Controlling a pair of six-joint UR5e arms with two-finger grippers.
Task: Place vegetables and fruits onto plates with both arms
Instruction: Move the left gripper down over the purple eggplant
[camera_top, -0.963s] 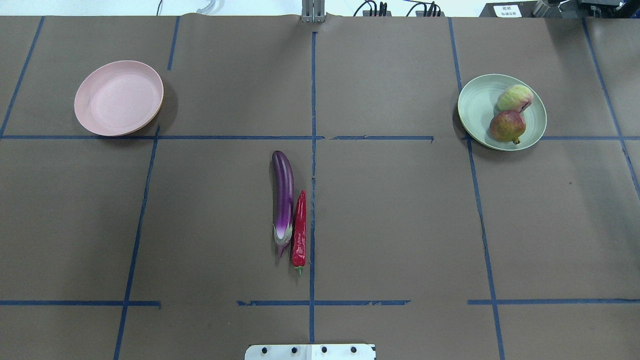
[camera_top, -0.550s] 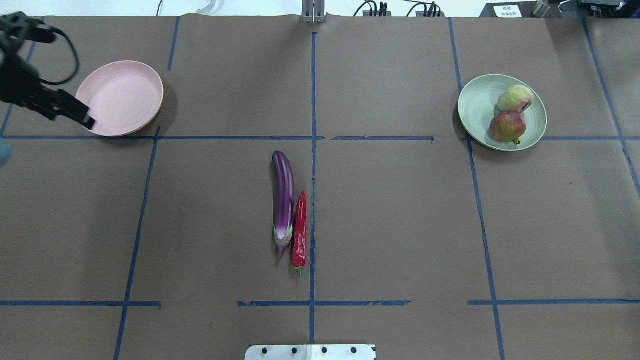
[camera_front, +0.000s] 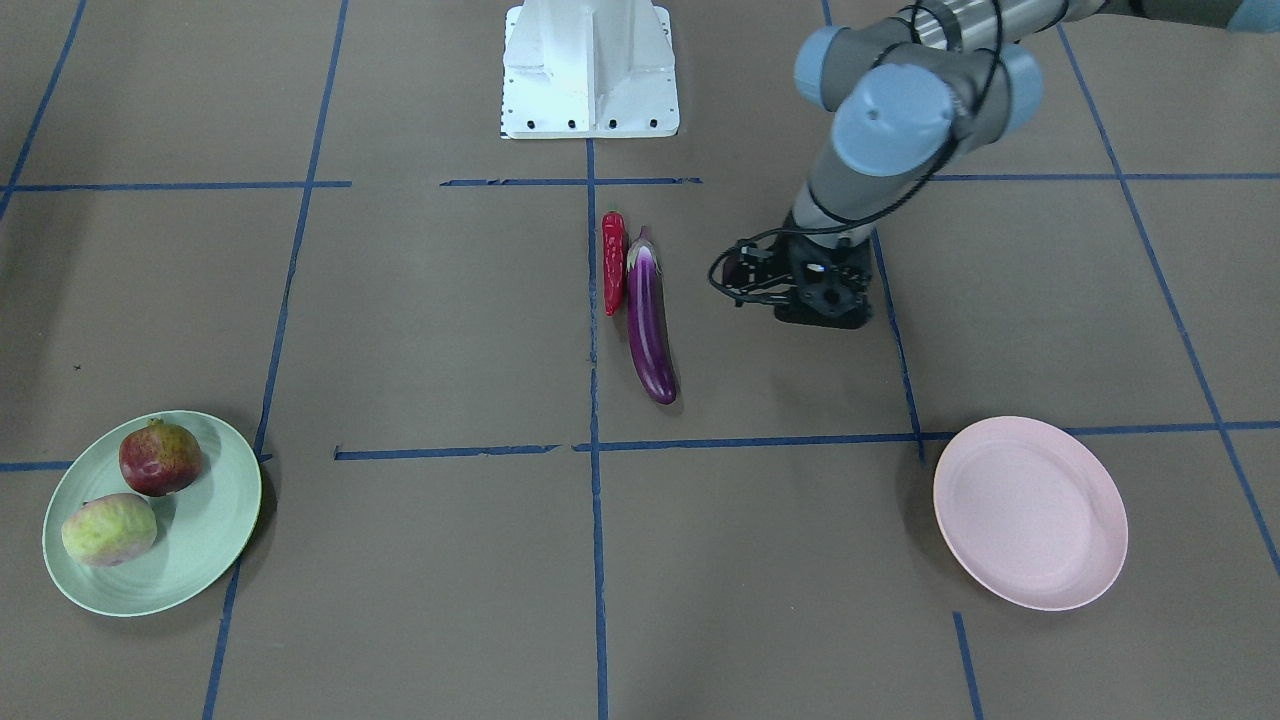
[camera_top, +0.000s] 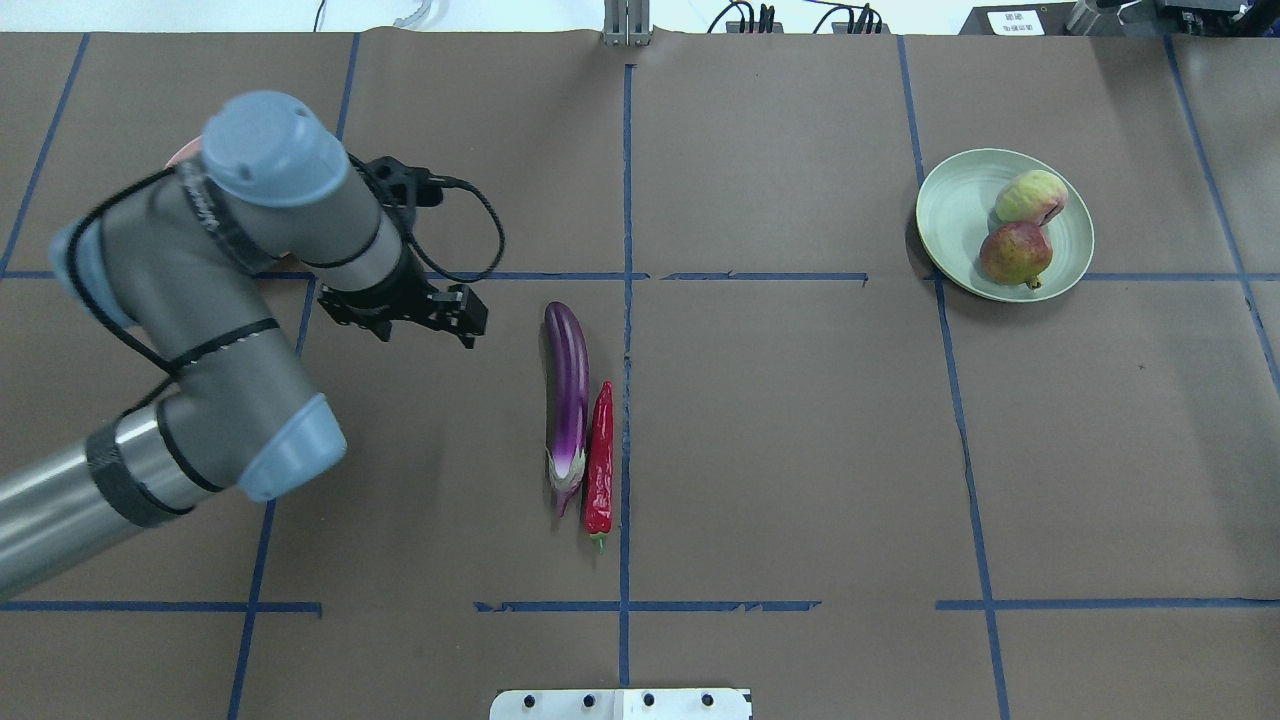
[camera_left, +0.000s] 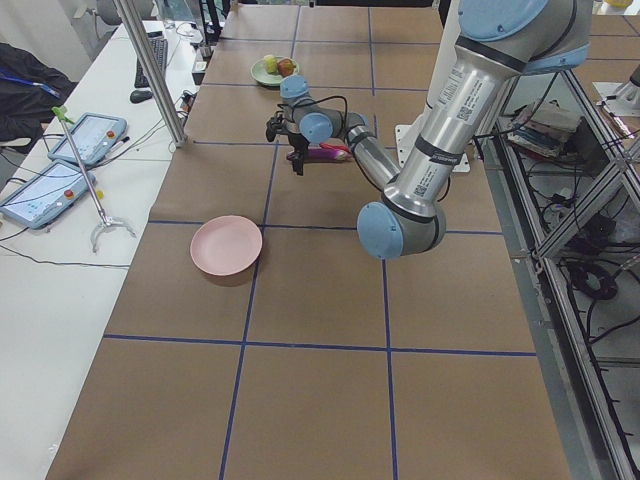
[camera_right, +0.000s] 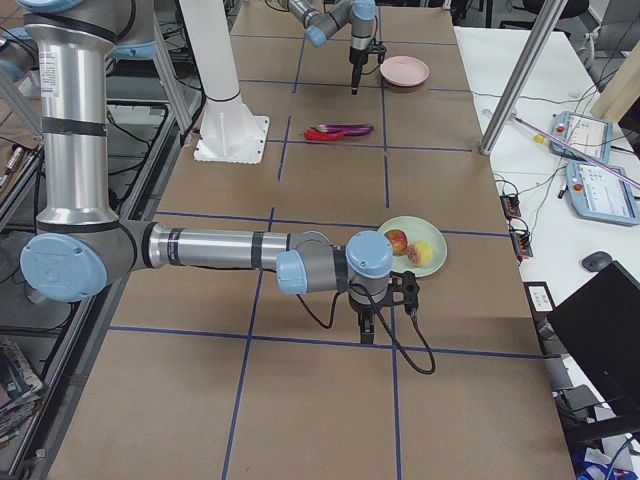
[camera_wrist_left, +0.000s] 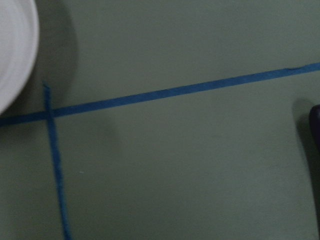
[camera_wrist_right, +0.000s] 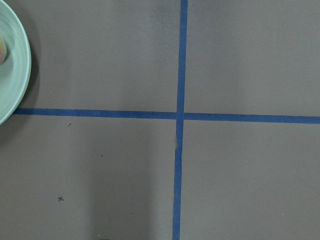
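Over the table's left half, my left arm holds the left gripper between the one pink plate and the one eggplant. The right gripper hangs near the one mint green plate, and both grippers' fingers are spread wide open. The eggplant lies lengthwise along the centre tape, stem toward the robot base; two fruits, the dark red fruit and the yellow-green fruit, sit on the mint green plate; the one chili touches the eggplant, parallel, stem likewise.
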